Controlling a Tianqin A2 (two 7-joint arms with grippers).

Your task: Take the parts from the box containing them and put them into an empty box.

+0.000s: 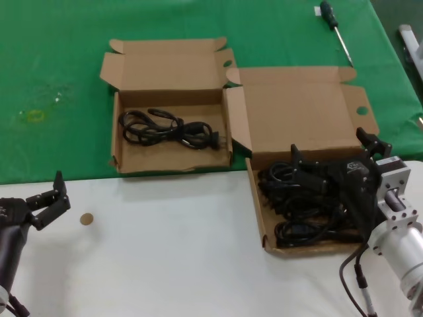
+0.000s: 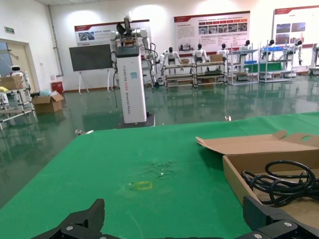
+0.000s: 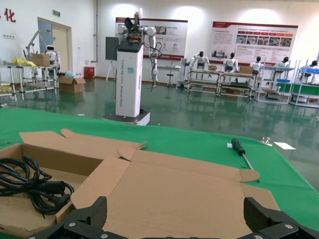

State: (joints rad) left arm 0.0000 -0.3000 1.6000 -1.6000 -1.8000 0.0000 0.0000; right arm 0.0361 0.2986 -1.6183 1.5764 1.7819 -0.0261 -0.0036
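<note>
Progress: left gripper (image 1: 58, 193) idle, fingers apart, low over bench (image 1: 165, 244) | narrower box (image 1: 125, 168) holds one cord bundle (image 1: 168, 129) | wider box (image 1: 260, 218) holds remaining cords (image 1: 297, 211) | right gripper (image 1: 330, 162) over them, fingers spread, nothing visibly gripped.

Glossy green floor (image 2: 75, 114), white walls hung with posters (image 3: 254, 40), shelving racks (image 2: 259, 62) seen beyond

Matt brown cardboard boxes (image 1: 173, 72); smooth green cloth (image 1: 59, 79).

Black fingers (image 1: 61, 187), silver right-wrist housing (image 1: 400, 241), black cable (image 1: 353, 277).
</note>
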